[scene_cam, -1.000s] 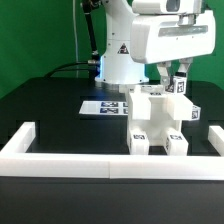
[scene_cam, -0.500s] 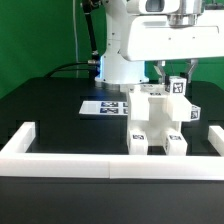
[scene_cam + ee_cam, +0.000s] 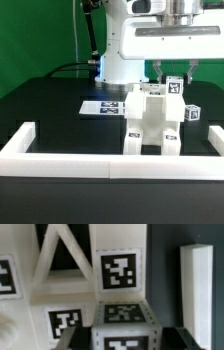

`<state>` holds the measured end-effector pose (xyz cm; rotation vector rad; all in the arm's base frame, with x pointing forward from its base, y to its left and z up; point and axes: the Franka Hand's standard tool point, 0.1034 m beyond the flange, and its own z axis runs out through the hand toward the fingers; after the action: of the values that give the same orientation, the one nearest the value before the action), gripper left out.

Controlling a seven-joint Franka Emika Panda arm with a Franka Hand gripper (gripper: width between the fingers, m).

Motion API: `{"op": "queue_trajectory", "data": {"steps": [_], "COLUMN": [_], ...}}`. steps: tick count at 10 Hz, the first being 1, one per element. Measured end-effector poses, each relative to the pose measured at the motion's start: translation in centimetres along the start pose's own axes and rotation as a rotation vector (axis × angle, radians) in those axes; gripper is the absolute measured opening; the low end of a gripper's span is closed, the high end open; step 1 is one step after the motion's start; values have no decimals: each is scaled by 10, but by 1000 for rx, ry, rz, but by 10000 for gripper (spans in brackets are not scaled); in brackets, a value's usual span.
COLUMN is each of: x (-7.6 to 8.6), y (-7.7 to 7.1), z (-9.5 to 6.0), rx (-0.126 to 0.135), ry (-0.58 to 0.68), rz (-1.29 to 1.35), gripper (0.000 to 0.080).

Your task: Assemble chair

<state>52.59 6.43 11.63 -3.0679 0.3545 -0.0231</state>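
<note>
Hand [image 3: 172,78]: comes straight down from the large white arm housing [image 3: 165,40] at the top of the exterior view. Its two dark fingers [image 3: 157,72] are drawn close together and pinch a small tagged white block [image 3: 174,87] at the upper back of the chair [image 3: 152,122]. In the wrist view the same block [image 3: 124,317] sits low in the frame, one tag on its face, dark finger edges on either side of it.

Chair: matte white, blocky, lying down on the black counter [image 3: 50,110] toward the front edge, on the exterior view's right. Square tags show on its front legs and on its side. Wrist view shows an X-braced panel [image 3: 60,263] with more tags, and a plain white upright bar [image 3: 196,286] beside it.

Around it: a low white border wall [image 3: 100,160] runs along the counter's front edge, just in front of the chair's feet, turning back at the corner on the exterior view's left. The marker board [image 3: 103,106] lies flat behind the chair toward the counter's middle, partly hidden by it. A small loose tagged cube [image 3: 192,113] sits just beside the chair on the exterior view's right. The robot base [image 3: 118,65] stands at the counter's back edge, a green backdrop [image 3: 35,35] behind.
</note>
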Motion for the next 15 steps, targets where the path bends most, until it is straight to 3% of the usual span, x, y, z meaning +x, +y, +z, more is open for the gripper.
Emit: {"op": "queue_trajectory", "data": {"steps": [4, 5, 6, 10, 12, 14, 15], "x": [0, 0, -1, -5, -19, -33, -32], "y": [0, 0, -1, -7, -16, -26, -25], "z": [0, 0, -4, -27, -36, -34, -34], "rx": [1, 1, 3, 27, 35, 35, 35], "ry": [0, 0, -3, 4, 3, -6, -5], "rz": [130, 130, 129, 130, 168, 206, 198], "gripper": [285, 483, 595, 647, 649, 649, 649]}}
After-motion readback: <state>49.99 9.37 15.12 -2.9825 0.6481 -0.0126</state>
